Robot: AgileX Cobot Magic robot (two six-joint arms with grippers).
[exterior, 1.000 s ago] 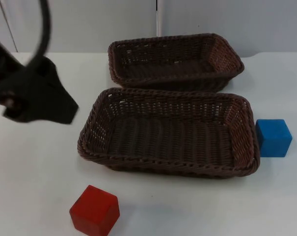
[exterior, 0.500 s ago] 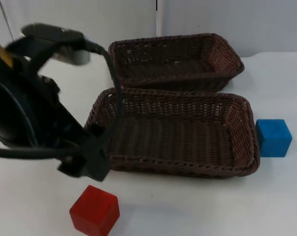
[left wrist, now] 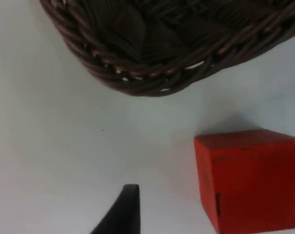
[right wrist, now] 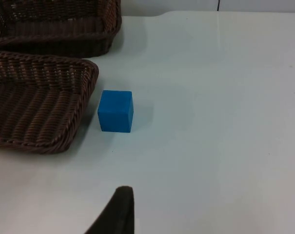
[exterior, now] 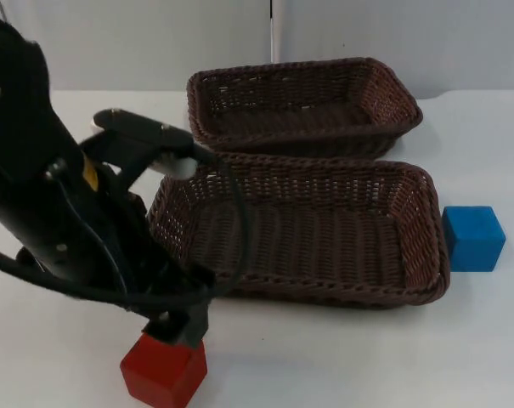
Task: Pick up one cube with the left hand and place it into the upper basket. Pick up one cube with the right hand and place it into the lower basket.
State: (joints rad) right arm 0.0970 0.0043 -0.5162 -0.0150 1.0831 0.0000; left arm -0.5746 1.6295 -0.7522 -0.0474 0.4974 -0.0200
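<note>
A red cube (exterior: pixel 161 376) rests on the white table near the front edge, left of centre. My left gripper (exterior: pixel 178 328) hangs just above the cube's far top edge, and the arm covers the lower basket's left end. In the left wrist view the red cube (left wrist: pixel 249 181) stands apart from the left gripper (left wrist: pixel 125 209), just short of the lower basket's rim (left wrist: pixel 152 78). A blue cube (exterior: pixel 473 238) sits right of the lower basket (exterior: pixel 307 293). The upper basket (exterior: pixel 384 140) lies behind it. My right gripper (right wrist: pixel 119 212) waits well back from the blue cube (right wrist: pixel 116 111).
Both brown wicker baskets hold nothing and nearly touch each other. The lower basket's corner (right wrist: pixel 84 83) is a short gap from the blue cube. White table stretches right of and in front of the blue cube. The grey partition wall (exterior: pixel 367 34) closes the far side.
My left arm has swung from the far left, forward and to the right, and now hangs over the red cube. Cubes and baskets have not moved.
</note>
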